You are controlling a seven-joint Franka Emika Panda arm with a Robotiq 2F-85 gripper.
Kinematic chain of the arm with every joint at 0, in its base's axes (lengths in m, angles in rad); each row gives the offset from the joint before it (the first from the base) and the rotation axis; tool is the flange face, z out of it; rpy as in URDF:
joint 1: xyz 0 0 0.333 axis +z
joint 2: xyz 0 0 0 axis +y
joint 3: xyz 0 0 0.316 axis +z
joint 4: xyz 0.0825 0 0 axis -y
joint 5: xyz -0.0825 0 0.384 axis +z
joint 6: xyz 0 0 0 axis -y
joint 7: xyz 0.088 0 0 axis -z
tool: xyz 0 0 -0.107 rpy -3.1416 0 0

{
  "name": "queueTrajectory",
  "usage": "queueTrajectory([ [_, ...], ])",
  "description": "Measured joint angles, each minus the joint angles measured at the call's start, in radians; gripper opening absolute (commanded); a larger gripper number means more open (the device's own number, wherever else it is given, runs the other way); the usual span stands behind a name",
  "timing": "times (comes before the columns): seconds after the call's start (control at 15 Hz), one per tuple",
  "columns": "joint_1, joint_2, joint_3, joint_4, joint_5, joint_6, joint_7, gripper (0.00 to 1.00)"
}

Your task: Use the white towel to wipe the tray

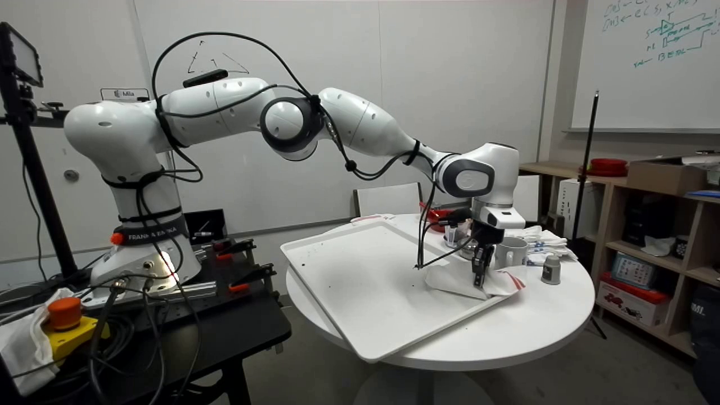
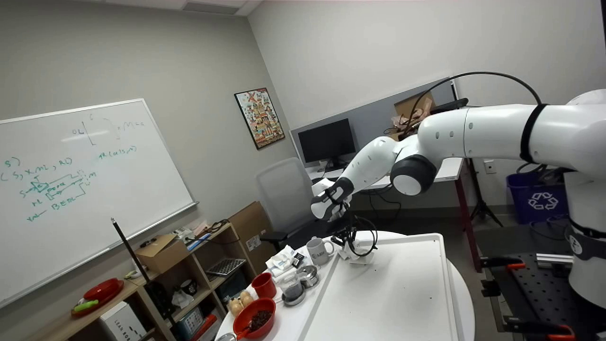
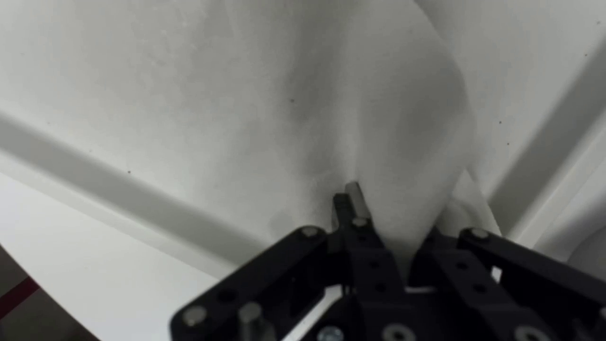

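My gripper points down over the tray's corner by the mug, shut on the white towel. The towel lies crumpled on the tray, and its red-striped end reaches over the rim. In the wrist view, a fold of the towel runs up between the fingers and covers the far fingertip; the near fingertip shows beside it. Both exterior views show the large white tray with a few dark specks. The wrist view has the tray's rim on two sides of the towel.
Close behind the gripper stands a grey mug, with a small grey cup beside it. Folded cloths lie past the mug. Along the tray's long side are a metal cup, a red cup and a red bowl.
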State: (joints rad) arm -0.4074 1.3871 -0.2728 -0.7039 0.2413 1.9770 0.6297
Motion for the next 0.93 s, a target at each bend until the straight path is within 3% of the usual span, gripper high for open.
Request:
queueTrajectory([
  [0.53, 0.060, -0.011, 0.024, -0.024, 0.000, 0.088, -0.136, 0.02],
  [0.93, 0.149, -0.099, 0.041, -0.212, 0.000, 0.269, -0.308, 0.02],
])
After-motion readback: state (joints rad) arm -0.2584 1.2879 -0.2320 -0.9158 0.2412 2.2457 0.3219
